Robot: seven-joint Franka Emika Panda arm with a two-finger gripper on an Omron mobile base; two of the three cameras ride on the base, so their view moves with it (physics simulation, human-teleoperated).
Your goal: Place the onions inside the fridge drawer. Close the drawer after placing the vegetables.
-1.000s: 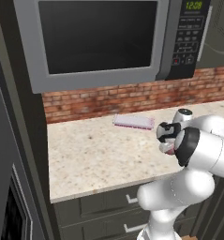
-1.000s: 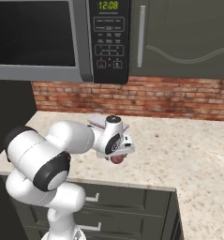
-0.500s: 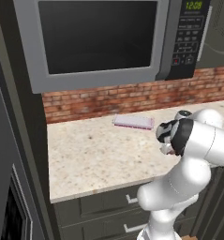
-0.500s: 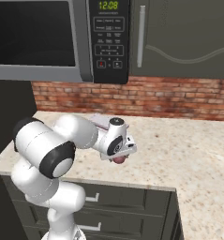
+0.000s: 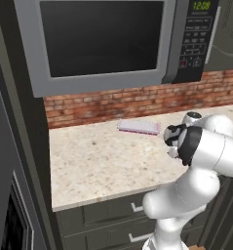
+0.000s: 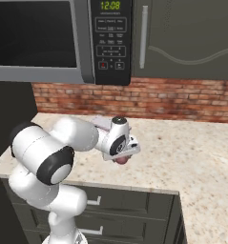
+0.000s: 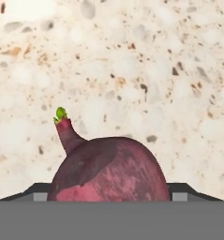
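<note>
My gripper (image 7: 111, 191) is shut on a dark red onion (image 7: 108, 171) with a thin stem and a small green tip. The bulb sits between the two dark fingertips (image 7: 38, 190). In the right base view the gripper (image 6: 125, 153) hangs a little above the speckled counter (image 6: 182, 152), with the onion (image 6: 121, 160) showing under the hand. From the left base camera the hand (image 5: 172, 139) is partly hidden behind my own forearm. The fridge drawer is out of view.
A flat pink pad (image 5: 138, 126) lies on the counter near the brick wall. A microwave (image 5: 103, 41) hangs above the counter. Dark cabinet drawers (image 6: 129, 205) run below the counter's front edge. A tall dark panel (image 5: 10, 171) stands at the left.
The arm's elbow and forearm have swung a little. The hand with the onion stays at about the same spot over the counter.
</note>
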